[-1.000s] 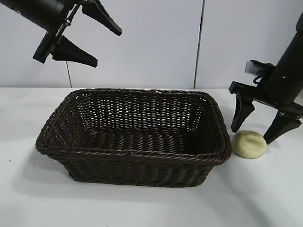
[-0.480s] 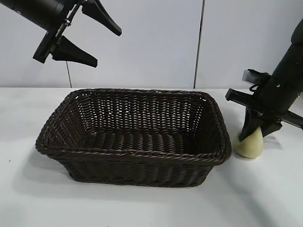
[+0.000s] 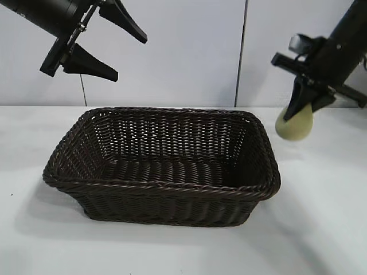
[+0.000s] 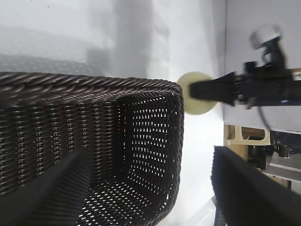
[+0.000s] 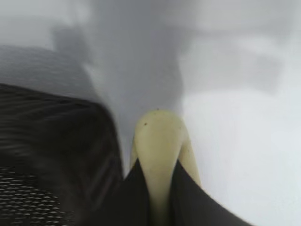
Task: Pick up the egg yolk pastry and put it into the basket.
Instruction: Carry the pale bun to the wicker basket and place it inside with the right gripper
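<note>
The egg yolk pastry (image 3: 294, 125), a small pale yellow bun, hangs squeezed in my right gripper (image 3: 304, 110), which is shut on it. It is lifted off the table, just right of the basket's right rim and above it. It also shows in the right wrist view (image 5: 159, 146) and the left wrist view (image 4: 196, 94). The dark brown wicker basket (image 3: 160, 186) stands in the middle of the table and is empty; its rim shows in the left wrist view (image 4: 94, 84) and the right wrist view (image 5: 56, 122). My left gripper (image 3: 114, 48) is open, high at the back left.
The white table (image 3: 321, 229) spreads around the basket. A pale wall with a dark vertical seam (image 3: 241, 51) stands behind. Beyond the table's edge, in the left wrist view, there is a wooden frame (image 4: 247, 136).
My right gripper closed on the pastry on the table, squeezed it, and then lifted it up beside the basket's right end. The left arm has not moved.
</note>
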